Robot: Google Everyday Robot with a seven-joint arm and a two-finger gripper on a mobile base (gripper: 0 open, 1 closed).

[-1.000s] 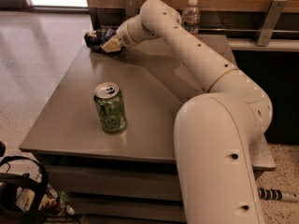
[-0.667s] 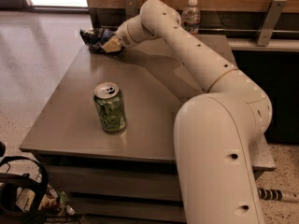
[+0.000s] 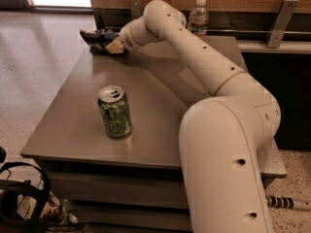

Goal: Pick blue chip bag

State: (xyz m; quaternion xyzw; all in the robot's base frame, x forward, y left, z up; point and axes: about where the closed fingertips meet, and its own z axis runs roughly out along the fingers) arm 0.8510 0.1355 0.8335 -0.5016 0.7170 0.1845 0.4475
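Our gripper [image 3: 112, 46] sits in the upper left of the frame, pressed against the blue chip bag [image 3: 96, 36] at the table's [image 3: 73, 130] far corner. We cannot tell whether it grips the bag. We judge the bag light, soft, crinkly and slippery, best pinched at its bunched near edge. No writing is readable on the bag, the green can [image 3: 115, 111] or the water bottle [image 3: 198, 18].
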